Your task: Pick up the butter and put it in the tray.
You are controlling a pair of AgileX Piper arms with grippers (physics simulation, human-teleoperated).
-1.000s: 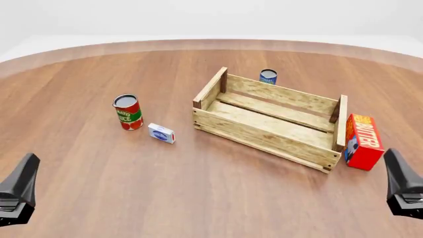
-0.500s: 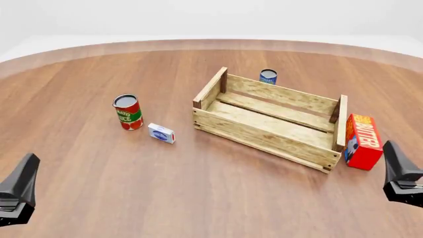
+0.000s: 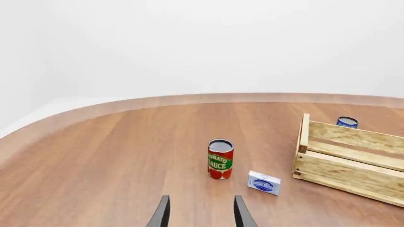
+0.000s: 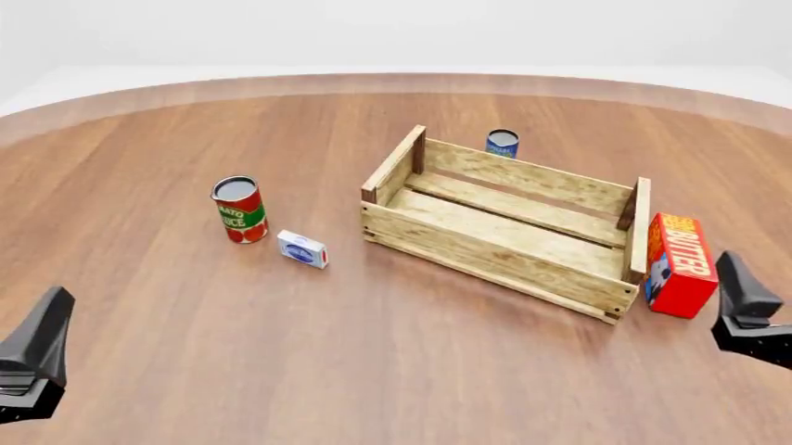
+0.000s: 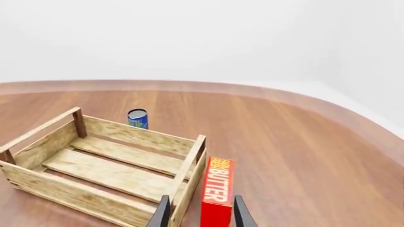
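The butter (image 4: 681, 264) is a red-orange carton with white lettering, standing on the table against the right end of the tray (image 4: 495, 255), a pale wooden slat crate. My right gripper (image 4: 740, 292) hovers just near-side and right of the butter, open and holding nothing. In the right wrist view the butter (image 5: 218, 191) shows ahead between the spread fingers of the right gripper (image 5: 198, 216), beside the tray (image 5: 75, 191). My left gripper (image 4: 37, 348) sits at the near left, far from both; the left wrist view shows that left gripper (image 3: 200, 216) open and empty.
A tomato sauce can (image 4: 239, 209) stands left of the tray, with a small white-and-blue box (image 4: 302, 248) beside it. A small blue can (image 4: 502, 143) stands behind the tray. The round wooden table's far edge (image 4: 396, 79) curves across the back.
My right gripper has moved forward toward the butter over the last second. The left gripper and all objects stayed still.
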